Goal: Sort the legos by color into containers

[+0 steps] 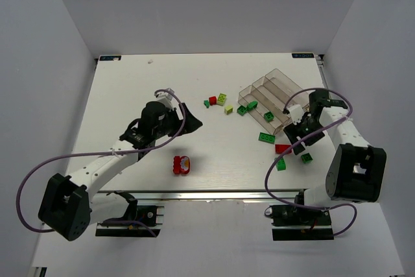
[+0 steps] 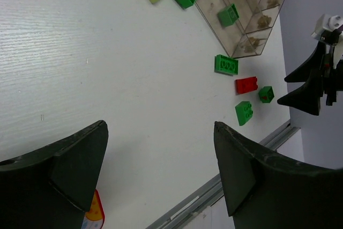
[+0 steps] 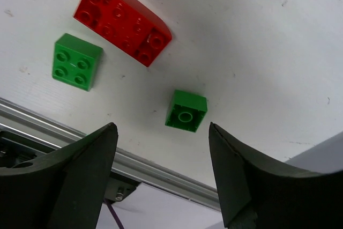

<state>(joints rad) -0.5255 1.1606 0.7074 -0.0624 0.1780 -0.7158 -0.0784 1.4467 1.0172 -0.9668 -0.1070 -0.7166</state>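
Observation:
The clear tray (image 1: 280,81) stands at the back right, a dark green lego (image 1: 268,116) in one compartment. Green, red and pale yellow-green legos (image 1: 222,98) lie left of it. Nearer the front lie a green brick (image 1: 266,137), a red brick (image 1: 283,148) and two green ones (image 1: 281,165). My right gripper (image 3: 162,126) hangs open near the table's front edge; a small green lego (image 3: 186,111) lies upside down just beyond its tips, untouched. The red brick (image 3: 123,21) and a green square brick (image 3: 77,60) lie farther off. My left gripper (image 2: 161,127) is open and empty over mid-table.
A red piece with a yellow and white part (image 1: 181,165) lies near the front edge, below the left gripper. The table's metal rail (image 3: 144,167) runs along its front edge. White walls close in the table on three sides.

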